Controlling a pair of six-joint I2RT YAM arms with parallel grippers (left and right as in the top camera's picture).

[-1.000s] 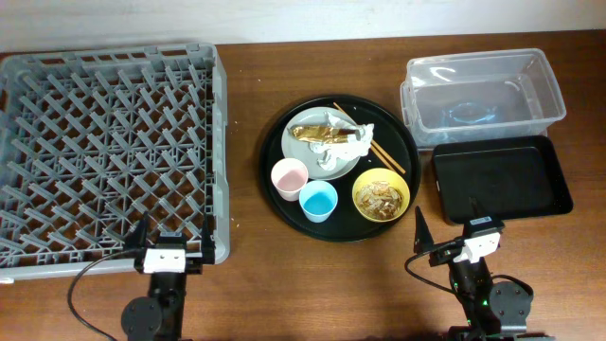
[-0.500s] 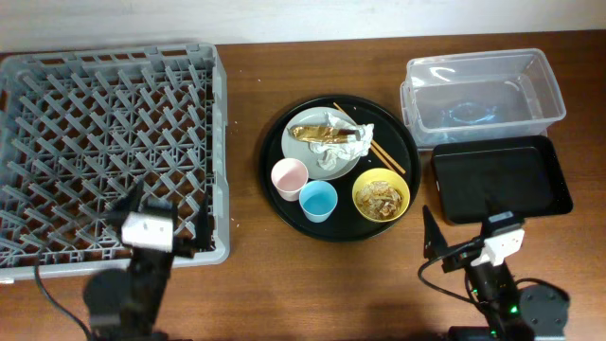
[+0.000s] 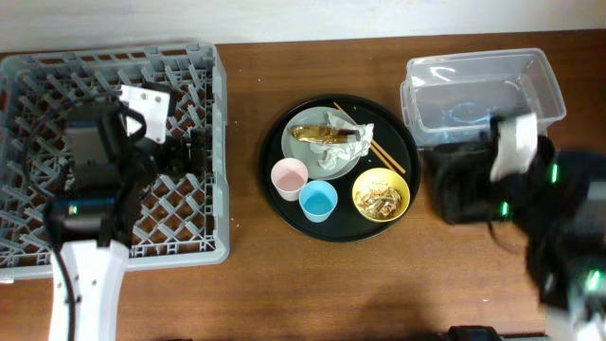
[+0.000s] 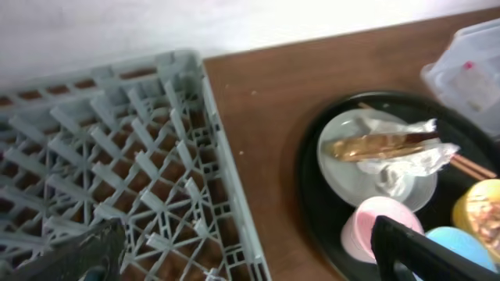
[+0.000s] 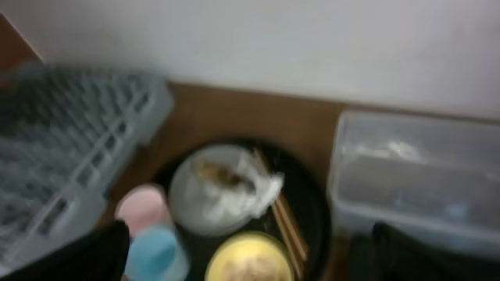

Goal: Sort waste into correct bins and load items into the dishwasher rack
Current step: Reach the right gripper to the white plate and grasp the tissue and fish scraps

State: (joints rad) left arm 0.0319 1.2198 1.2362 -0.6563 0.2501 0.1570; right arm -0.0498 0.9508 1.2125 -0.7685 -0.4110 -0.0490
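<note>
Left gripper [image 4: 242,251] and right gripper [image 5: 251,254] stand wide, empty. No step done: napkin [image 3: 355,145], foil wrapper [image 3: 319,133], plate [image 3: 299,149], yellow bowl [image 3: 381,195] lie on round tray [image 3: 269,163]; dishwasher rack [image 3: 57,68] holds nothing.

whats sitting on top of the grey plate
A gold foil wrapper and a crumpled white napkin lie on the grey plate, with the chopsticks crossing its right edge. Whatever is under the napkin is covered.
</note>
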